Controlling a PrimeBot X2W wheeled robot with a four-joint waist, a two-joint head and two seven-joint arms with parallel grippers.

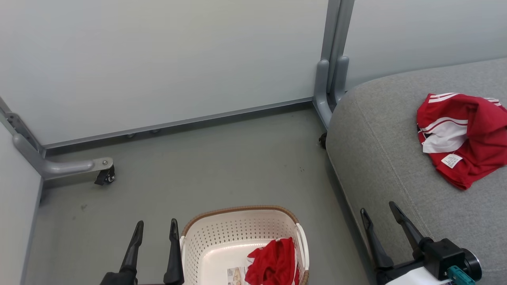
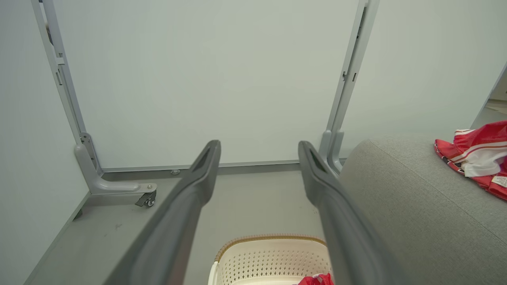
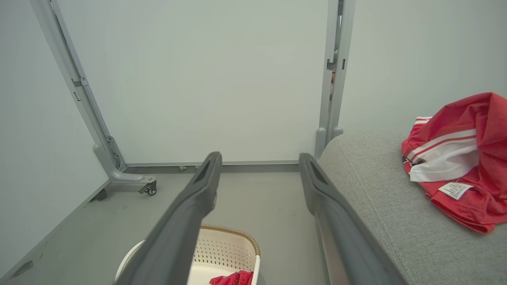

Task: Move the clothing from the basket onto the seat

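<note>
Clothing is lying in two places. One red garment (image 1: pixel 471 134), with white stripes and a white label (image 1: pixel 451 160) facing up, is resting crumpled on the grey seat (image 1: pixel 388 166). Its right side is running off the head view's edge, so its full shape is not showing. A second red garment (image 1: pixel 273 263) is bunching against the right-hand wall inside the cream basket (image 1: pixel 222 237). The basket is standing on the grey floor (image 1: pixel 222 166) near the seat, with a strip of floor between them. The bottom edge of the head view is cutting off the basket's near half and the lower part of that garment. A sticker (image 1: pixel 236 275) on the basket's bottom is peeking out beside the cloth, too small to read.

The left gripper (image 1: pixel 156 225) is hovering just left of the basket, its two dark fingers spread apart and gripping nothing. Its right finger is overlapping the basket's rim in the head view, and whether the two are touching is hard to tell. The right gripper (image 1: pixel 377 209) is hanging at the seat's front edge, well apart from the garment there, its jaws likewise released and empty.

Pale partition panels (image 1: pixel 158 59) are standing behind, with a caster (image 1: pixel 107 176) under the left frame's foot. A dark wheel (image 1: pixel 323 140) by the seat's far corner is mostly hiding behind the cushion.
</note>
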